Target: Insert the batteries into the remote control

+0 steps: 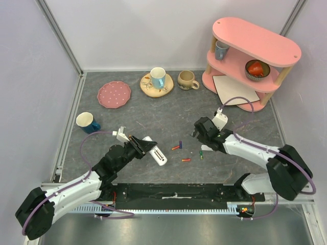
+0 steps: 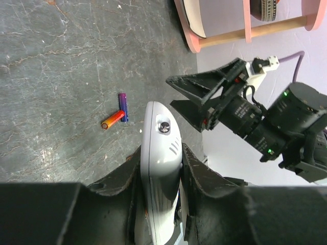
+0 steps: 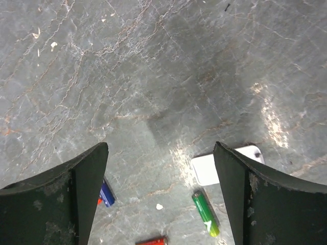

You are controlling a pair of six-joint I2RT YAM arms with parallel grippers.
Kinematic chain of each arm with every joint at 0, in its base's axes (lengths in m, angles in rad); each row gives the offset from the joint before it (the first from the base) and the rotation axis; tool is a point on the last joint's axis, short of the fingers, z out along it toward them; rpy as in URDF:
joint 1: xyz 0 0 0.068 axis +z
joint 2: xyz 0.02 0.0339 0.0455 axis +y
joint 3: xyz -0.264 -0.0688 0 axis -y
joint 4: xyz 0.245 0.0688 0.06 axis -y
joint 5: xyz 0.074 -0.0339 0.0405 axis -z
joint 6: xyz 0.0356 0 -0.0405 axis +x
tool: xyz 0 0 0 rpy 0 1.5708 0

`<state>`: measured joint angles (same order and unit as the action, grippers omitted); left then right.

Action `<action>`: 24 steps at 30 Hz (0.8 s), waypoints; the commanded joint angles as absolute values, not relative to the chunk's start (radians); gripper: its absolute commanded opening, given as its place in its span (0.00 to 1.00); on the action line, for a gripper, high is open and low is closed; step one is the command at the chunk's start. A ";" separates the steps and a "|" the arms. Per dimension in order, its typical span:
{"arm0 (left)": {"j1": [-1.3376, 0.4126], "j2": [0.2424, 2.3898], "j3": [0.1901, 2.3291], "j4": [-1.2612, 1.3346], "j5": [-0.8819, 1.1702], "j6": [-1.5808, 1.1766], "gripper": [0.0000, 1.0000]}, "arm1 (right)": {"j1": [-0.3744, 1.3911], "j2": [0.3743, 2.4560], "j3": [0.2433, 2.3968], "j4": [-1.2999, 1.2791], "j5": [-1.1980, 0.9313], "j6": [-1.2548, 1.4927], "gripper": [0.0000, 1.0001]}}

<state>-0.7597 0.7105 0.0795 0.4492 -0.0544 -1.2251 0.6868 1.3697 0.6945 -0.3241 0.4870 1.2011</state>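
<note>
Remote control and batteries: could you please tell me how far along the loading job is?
Done: the left gripper is shut on the remote control. In hand: the open right gripper hovers above bare table near the green battery. Left: the other batteries also lie loose on the table; none is visibly loaded.

Dark grey marble-look mat (image 1: 153, 115) covers the whole table. Going by the overhead view, clock directions from the mat's middle: pink shelf unit (image 1: 255, 41) with wooden posts is at about 2 o'clock. It's got a bluish cup (image 1: 222, 49) on the left end of the middle tier, a dark bowl (image 1: 253, 77) with something red (image 1: 257, 67) in it on the right end, and a flat beige square board (image 1: 235, 91) on the bottom tier. Beige mug (image 1: 187, 79) at 1, round wooden plate (image 1: 167, 88) with a light-blue mug (image 1: 158, 77) on it at 12, pink dotted plate (image 1: 114, 95) at 10, teal mug (image 1: 88, 122) at 9.
</note>
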 commanded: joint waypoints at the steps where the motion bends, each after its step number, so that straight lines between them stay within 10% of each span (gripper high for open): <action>1: -0.762 0.707 0.110 0.462 -0.094 -1.187 0.02 | 0.684 1.246 0.625 -0.336 0.505 1.186 0.91; 24: -0.762 0.785 0.147 0.431 -0.094 -1.167 0.02 | 0.637 1.223 0.509 -0.407 0.592 1.201 0.71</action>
<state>-0.7597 0.7975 0.1081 0.4263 -0.0750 -1.2064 0.6510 1.2098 0.4995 -0.4206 0.5587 1.2087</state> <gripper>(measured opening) 0.334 0.764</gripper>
